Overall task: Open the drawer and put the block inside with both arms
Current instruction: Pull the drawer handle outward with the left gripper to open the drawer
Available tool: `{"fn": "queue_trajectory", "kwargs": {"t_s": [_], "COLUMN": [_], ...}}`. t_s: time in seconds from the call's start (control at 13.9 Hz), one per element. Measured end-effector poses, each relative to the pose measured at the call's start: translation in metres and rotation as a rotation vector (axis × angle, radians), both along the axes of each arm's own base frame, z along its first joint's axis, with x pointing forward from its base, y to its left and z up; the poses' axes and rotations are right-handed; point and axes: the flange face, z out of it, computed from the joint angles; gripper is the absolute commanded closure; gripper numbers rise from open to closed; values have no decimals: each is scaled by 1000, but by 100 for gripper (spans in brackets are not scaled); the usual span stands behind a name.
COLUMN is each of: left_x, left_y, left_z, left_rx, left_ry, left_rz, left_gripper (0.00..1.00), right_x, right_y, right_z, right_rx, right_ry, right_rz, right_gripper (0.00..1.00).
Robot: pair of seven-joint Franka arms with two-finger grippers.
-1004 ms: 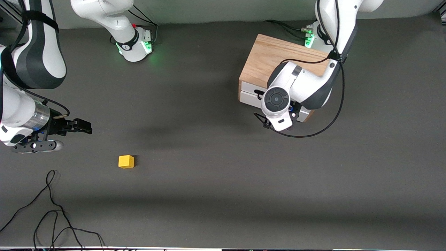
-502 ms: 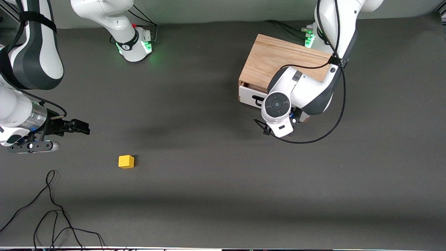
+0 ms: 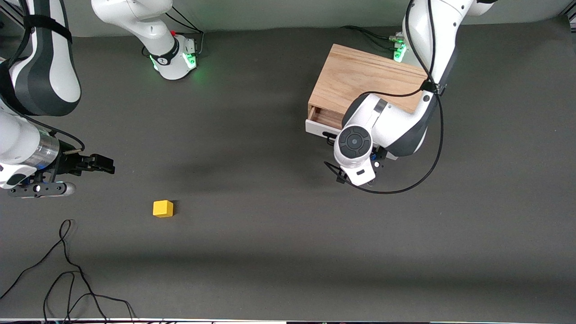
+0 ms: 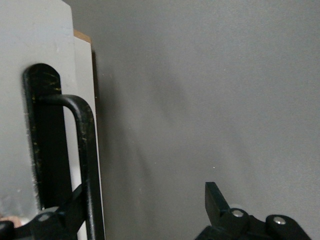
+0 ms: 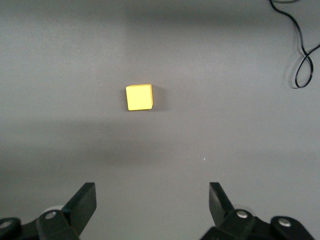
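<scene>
Dark grey table (image 3: pixel 270 252) is carrying everything. Left gripper (image 4: pixel 135 220) is hooking the drawer (image 3: pixel 320 121) handle (image 4: pixel 85 165) between parted fingers. Right gripper (image 5: pixel 150 205), fingers wide, is hovering with the block (image 5: pixel 138 97) straight ahead of them.

table (image 3: pixel 270 252): dark grey mat | loose black cable (image 3: pixel 67 270): coiled at right arm's end, near front camera

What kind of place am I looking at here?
Likely a robotics lab bench: two white arms bolted to a grey mat-covered table, loose cables, and simple test props, a yellow block and a small wooden cabinet with its drawer partly open.
</scene>
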Motion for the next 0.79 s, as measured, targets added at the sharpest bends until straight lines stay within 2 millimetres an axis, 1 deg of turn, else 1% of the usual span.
{"fn": "queue_trajectory", "kwargs": {"t_s": [0.43, 0.79], "left_x": [24, 39], "left_y": [-8, -9], "left_z": [1, 5], "left_rx": [-32, -69], "left_ry": [-52, -130], "left_rz": [8, 13], "left_gripper": [0, 0], "right_x": [5, 11], "right_y": [4, 7], "right_z": [3, -8], "right_rx": [0, -4], "right_ry": [-40, -40], "right_rz": [7, 11], "right_gripper": [0, 0]}}
